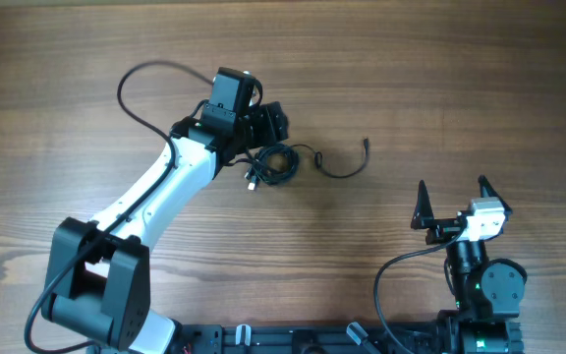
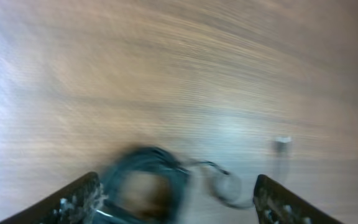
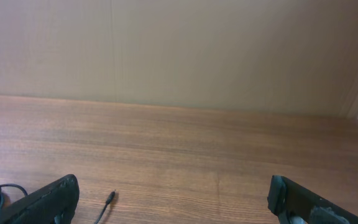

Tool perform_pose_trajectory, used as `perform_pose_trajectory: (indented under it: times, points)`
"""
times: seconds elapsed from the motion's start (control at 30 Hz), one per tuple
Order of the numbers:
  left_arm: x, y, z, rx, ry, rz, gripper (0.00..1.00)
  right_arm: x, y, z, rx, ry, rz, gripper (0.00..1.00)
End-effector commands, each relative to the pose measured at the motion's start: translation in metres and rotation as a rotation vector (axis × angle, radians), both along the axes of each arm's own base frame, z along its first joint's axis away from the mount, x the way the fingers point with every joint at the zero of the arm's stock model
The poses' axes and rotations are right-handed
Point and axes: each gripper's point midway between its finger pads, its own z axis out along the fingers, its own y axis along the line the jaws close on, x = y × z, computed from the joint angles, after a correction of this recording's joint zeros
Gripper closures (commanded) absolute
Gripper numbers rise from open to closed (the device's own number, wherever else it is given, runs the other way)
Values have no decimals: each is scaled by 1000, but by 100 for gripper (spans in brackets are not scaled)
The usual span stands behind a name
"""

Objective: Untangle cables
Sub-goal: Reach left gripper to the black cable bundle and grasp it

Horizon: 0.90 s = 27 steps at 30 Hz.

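Note:
The cables point(image 1: 275, 164) are thin black cords bunched in a small coil at the table's middle. One loose strand point(image 1: 342, 169) curves right from the coil and ends in a small plug point(image 1: 366, 145). My left gripper point(image 1: 266, 128) hovers just behind the coil. The left wrist view is blurred by motion. In it the left gripper point(image 2: 179, 205) stands open, with the coil point(image 2: 145, 190) on the table below, near the left finger, and the plug point(image 2: 282, 144) further off. My right gripper point(image 1: 451, 192) rests at the front right, well away from the coil. It is open point(image 3: 179, 202) and holds nothing.
A thicker black arm cable point(image 1: 141, 93) loops out behind the left arm. The right wrist view shows the plug end point(image 3: 109, 198) on the wood and a plain wall point(image 3: 179, 50) beyond the table's far edge. The arm bases point(image 1: 96, 295) stand along the front edge.

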Motion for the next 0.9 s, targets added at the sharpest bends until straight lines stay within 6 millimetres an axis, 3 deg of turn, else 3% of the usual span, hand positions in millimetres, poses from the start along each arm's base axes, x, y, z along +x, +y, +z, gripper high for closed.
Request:
perform_pose_trajectory:
  times: [0.0,0.13,0.2,0.27,0.3,0.37,0.43,0.53,0.6,0.67,0.8,0.87]
  points:
    - [7,27,-26,352,-105,-263,29,0,-3,2,-2,-8,-17,0]
    - [-14,17,-75,309,54,-332,35,0,-3,2,-2,-8,-17,0]
    - [-25,19,-97,311,128,-349,52,0,-3,2,-2,-8,-17,0]
    - [-37,10,-103,252,179,-385,69,0,-3,2,-2,-8,-17,0]
    - [-37,8,-102,244,179,-389,96,0,-3,2,-2,-8,-17,0]
    - [-29,12,-88,231,156,-352,96,0,-3,2,-2,-8,-17,0]
    - [-20,17,-61,212,120,-311,96,0,-3,2,-2,-8,-17,0]
    - [-12,21,5,182,-29,-281,96,0,-3,2,-2,-8,-17,0]
    - [-18,23,48,164,-120,-272,96,0,-3,2,-2,-8,-17,0]
    - [-27,27,76,152,-176,-267,96,0,-3,2,-2,-8,-17,0]
    - [-41,31,75,157,-130,-265,96,-1,6,6,42,-21,39,0]
    - [-44,33,72,122,-82,-204,96,-13,56,9,354,42,336,0]
